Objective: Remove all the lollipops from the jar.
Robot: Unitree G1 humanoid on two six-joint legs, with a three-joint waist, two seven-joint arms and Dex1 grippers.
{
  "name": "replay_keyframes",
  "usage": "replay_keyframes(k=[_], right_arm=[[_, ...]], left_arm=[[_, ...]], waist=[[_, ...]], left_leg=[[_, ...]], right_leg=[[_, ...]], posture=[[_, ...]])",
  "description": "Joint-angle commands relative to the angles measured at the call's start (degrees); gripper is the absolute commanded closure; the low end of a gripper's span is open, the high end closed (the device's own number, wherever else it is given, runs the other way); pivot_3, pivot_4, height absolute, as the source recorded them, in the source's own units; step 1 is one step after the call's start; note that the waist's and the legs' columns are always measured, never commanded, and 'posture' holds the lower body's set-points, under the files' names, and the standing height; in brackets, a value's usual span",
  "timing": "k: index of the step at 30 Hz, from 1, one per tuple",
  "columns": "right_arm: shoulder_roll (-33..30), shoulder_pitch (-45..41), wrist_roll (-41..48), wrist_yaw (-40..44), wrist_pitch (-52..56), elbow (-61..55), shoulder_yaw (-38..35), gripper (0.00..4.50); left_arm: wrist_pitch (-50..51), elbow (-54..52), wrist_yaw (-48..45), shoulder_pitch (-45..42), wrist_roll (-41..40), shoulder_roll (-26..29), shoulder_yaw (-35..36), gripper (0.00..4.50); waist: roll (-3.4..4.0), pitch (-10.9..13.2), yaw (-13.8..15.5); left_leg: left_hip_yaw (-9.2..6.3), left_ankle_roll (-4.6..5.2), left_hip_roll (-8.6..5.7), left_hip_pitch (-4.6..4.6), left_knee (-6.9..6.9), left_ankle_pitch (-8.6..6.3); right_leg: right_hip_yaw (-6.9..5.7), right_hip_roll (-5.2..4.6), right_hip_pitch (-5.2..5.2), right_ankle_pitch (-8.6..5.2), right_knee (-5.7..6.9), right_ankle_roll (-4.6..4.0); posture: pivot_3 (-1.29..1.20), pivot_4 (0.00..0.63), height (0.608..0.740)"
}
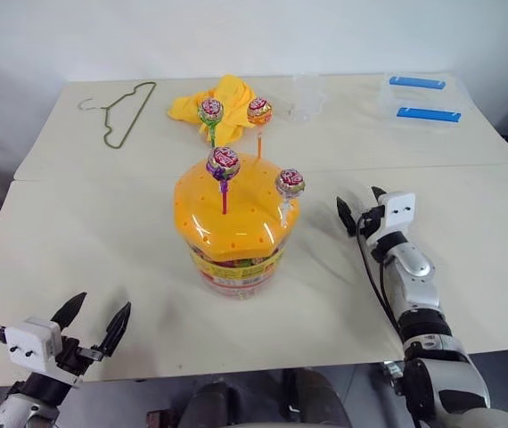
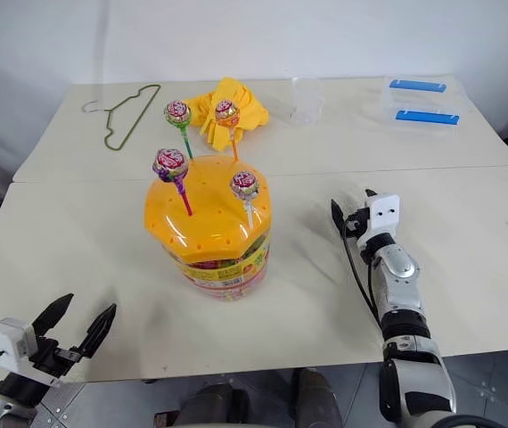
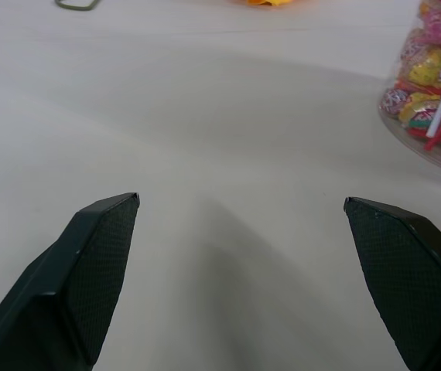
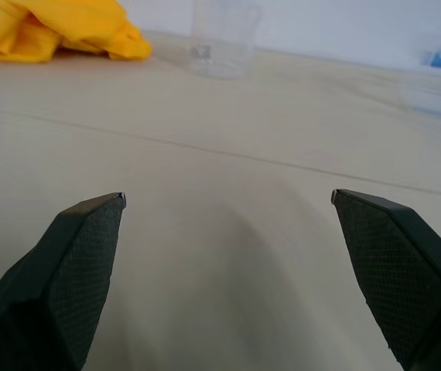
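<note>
Nearest the head camera, at the table's near edge, the left gripper (image 1: 94,319) is seen with its two black fingers spread wide and nothing between them. The jar (image 1: 236,234) stands in the middle of the table (image 1: 76,241), well apart from both grippers, its orange holed lid closed. Four lollipops are stuck upright by their sticks in the lid: a green-stick lollipop (image 1: 210,111) and an orange-stick lollipop (image 1: 259,111) at the far side, a red-stick lollipop (image 1: 223,164) toward the left and a white-stick lollipop (image 1: 290,183) toward the right. The right gripper (image 1: 361,207) is held over the table to the right of the jar, fingers parted and empty. Behind the jar a yellow cloth (image 1: 223,96) is crumpled, with a wire hanger (image 1: 120,111) to its left, a clear plastic cup (image 1: 306,96) to its right, and one clear box with blue strips (image 1: 419,98) at the far right.

In the left wrist view, the wide-open fingers (image 3: 89,270) are seen above bare tabletop, with the jar's lower wall and the wrapped candies inside it off to one side.

In the right wrist view, the fingers (image 4: 73,270) are likewise spread, with only table surface between them; the cloth and the cup are seen beyond.
</note>
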Motion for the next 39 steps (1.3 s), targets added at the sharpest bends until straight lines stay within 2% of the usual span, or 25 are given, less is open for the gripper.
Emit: replay_keyframes(k=[1, 5, 6, 8, 9, 11, 15, 17, 20, 23, 31, 36, 39], right_arm=[[-1.3, 0.0, 1.9, 3.4, -2.8, -1.9, -0.4, 0.02], [-2.2, 0.7, 7.3, 12.4, -1.5, -4.8, -1.0, 0.02], [-3.3, 1.6, 8.8, 15.1, 0.6, -6.9, -0.9, 0.02], [-6.0, 4.4, 15.2, 20.6, 7.8, -14.7, -2.2, 0.02], [-7.5, 5.7, 18.3, 22.9, 11.7, -18.5, -2.8, 0.02], [-13.1, 9.1, 30.6, 31.9, 20.3, -28.7, -7.6, 0.02], [-21.5, 14.4, 45.9, 37.2, 35.8, -42.8, -13.0, 0.02], [-25.1, 17.2, 52.3, 38.5, 42.9, -48.6, -14.9, 0.02], [-26.4, 23.2, 53.7, 40.5, 42.9, -58.1, -18.2, 0.02], [-26.8, 29.6, 50.0, 48.1, 38.7, -63.0, -19.4, 0.02], [-24.1, 34.2, 49.7, 46.9, 36.8, -65.9, -20.8, 0.02], [-22.7, 33.5, 62.5, 32.5, 42.9, -72.8, -21.9, 0.02], [-21.8, 31.9, 62.4, 32.7, 41.1, -76.3, -20.5, 0.02]], left_arm=[[-1.0, 0.5, -1.2, 0.0, -0.7, 1.2, 0.7, 0.0], [0.7, 1.6, -3.5, -2.3, -4.3, 3.4, 1.9, 0.0], [1.6, 2.7, -4.2, -2.8, -3.1, 5.8, 2.2, 0.0], [5.9, 5.8, -8.4, -5.3, -7.9, 11.8, 5.0, 0.0], [6.6, 7.5, -10.8, -7.0, -11.2, 13.9, 7.0, 0.0], [12.4, 11.6, -15.9, -12.8, -20.6, 21.6, 12.6, 0.0], [23.4, 16.4, -24.5, -17.1, -28.3, 33.0, 16.4, 0.0], [27.5, 19.0, -28.2, -19.1, -31.8, 36.3, 18.4, 0.0], [34.0, 22.4, -34.0, -21.8, -36.4, 40.5, 20.4, 0.0], [34.1, 22.2, -36.8, -25.5, -35.9, 41.1, 18.5, 0.0], [33.1, 10.1, -35.1, -44.7, -35.5, 35.8, 1.4, 0.0], [32.0, 7.2, -32.4, -57.5, -33.5, 30.8, -7.8, 0.0], [32.4, 8.9, -32.1, -64.3, -31.3, 28.0, -13.3, 0.0]], waist=[[0.0, 0.0, 0.0], [0.0, 0.0, 0.1], [0.0, 0.0, 0.1], [0.01, 0.0, 0.6], [0.03, 0.0, 0.6], [0.12, 0.1, 1.3], [0.27, 0.1, 1.4], [0.3, 0.1, 1.1], [0.28, 0.1, 0.7], [0.28, 0.1, 1.2], [0.22, 0.1, 2.8], [0.24, 0.1, 2.9], [0.19, 0.1, 2.9]], left_leg=[[0.0, 0.0, 0.0, 0.0, 0.0, 0.0], [-0.02, 0.01, 0.0, 0.0, 0.0, -0.01], [-0.02, 0.01, 0.0, 0.0, 0.0, -0.01], [-0.11, 0.01, 0.0, -0.02, 0.01, 0.0], [-0.15, 0.0, 0.03, -0.03, 0.03, 0.0], [-0.17, 0.0, 0.02, -0.05, 0.04, -0.01], [-0.24, 0.02, 0.02, -0.09, 0.07, -0.02], [-0.22, 0.03, 0.02, 0.01, -0.02, -0.1], [-0.22, -0.04, 0.11, 0.02, -0.11, -0.14], [-0.18, -0.07, 0.1, 0.0, -0.09, -0.15], [-0.13, 0.03, -0.07, 0.09, 0.06, -0.1], [-0.1, 0.0, -0.09, 0.08, 0.06, -0.08], [-0.05, -0.06, -0.06, 0.09, 0.12, -0.04]], right_leg=[[0.0, 0.0, 0.0, 0.0, 0.0, 0.0], [-0.01, 0.0, 0.0, 0.0, -0.01, 0.0], [-0.01, 0.0, 0.0, 0.0, -0.01, 0.0], [-0.05, -0.01, 0.0, 0.0, 0.03, 0.0], [-0.08, -0.01, 0.0, -0.01, 0.05, -0.01], [-0.08, -0.03, 0.0, -0.01, 0.03, -0.02], [-0.13, -0.06, 0.03, 0.0, -0.06, -0.01], [-0.12, -0.07, 0.09, -0.01, -0.11, -0.02], [-0.19, 0.0, 0.07, -0.02, -0.15, -0.04], [-0.22, 0.05, 0.06, -0.02, -0.18, -0.03], [-0.09, -0.07, 0.27, 0.11, -0.26, 0.19], [-0.15, 0.02, 0.22, 0.11, -0.21, 0.19], [-0.16, 0.16, 0.23, 0.12, -0.19, 0.2]], posture=[[0.0, 0.15, 0.74], [0.0, 0.15, 0.74], [0.0, 0.15, 0.74], [0.0, 0.15, 0.74], [0.0, 0.15, 0.74], [0.0, 0.15, 0.74], [0.0, 0.15, 0.74], [0.0, 0.15, 0.74], [0.0, 0.15, 0.74], [0.0, 0.15, 0.74], [0.0, 0.15, 0.74], [0.0, 0.15, 0.74], [0.0, 0.15, 0.74]])
